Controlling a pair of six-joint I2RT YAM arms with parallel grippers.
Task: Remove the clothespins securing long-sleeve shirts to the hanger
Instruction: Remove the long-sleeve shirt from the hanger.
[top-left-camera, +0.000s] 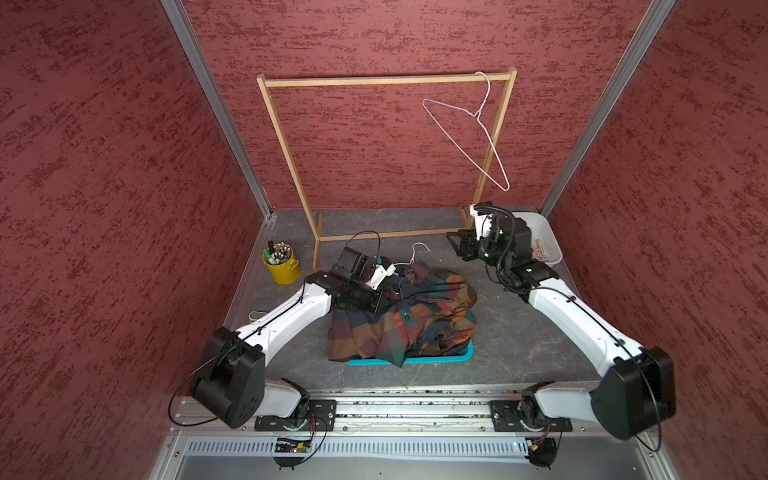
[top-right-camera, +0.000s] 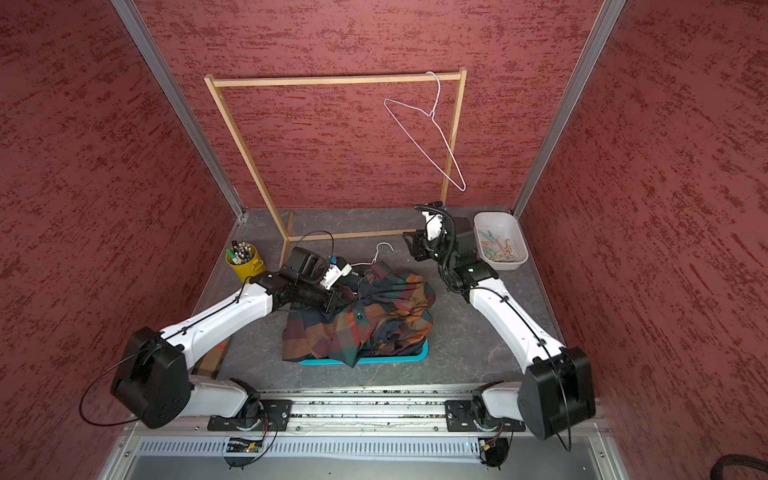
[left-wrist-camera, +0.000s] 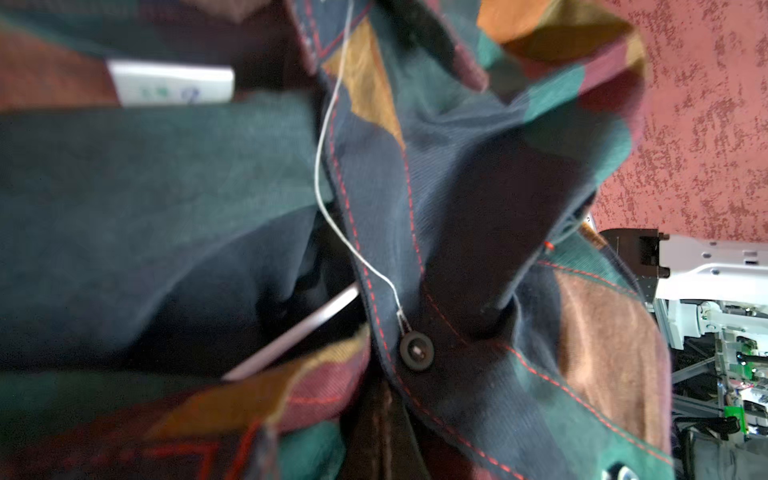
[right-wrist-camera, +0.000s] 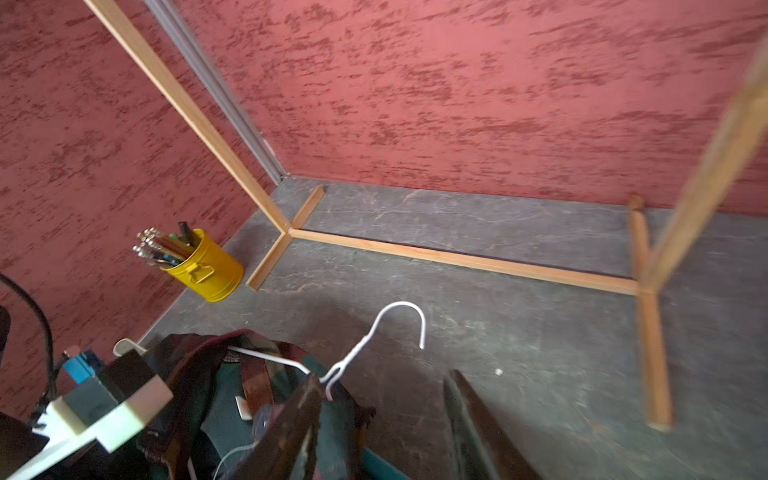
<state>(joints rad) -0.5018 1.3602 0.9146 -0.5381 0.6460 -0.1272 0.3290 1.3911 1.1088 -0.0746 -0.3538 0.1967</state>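
Clothespins (top-right-camera: 500, 249) taken off lie in the white basket (top-right-camera: 509, 265) just behind my right gripper (top-left-camera: 458, 246); whether any peg yet grips the shirts (top-left-camera: 415, 324) I cannot tell, though a small pale piece (right-wrist-camera: 244, 405) shows in a fold. Shirts heaped on the teal tray (top-left-camera: 465, 356) with the hanger (right-wrist-camera: 397, 307) inside: hook lying out ahead of and below my right jaws, wire running across toward my left gripper (top-left-camera: 386, 300). Left jaws clenched, sunk in the cloth; what they pinch is hidden. Right jaws parted, empty, clear of the heap. Left is nearer; a remaining peg would likely sit along that wire.
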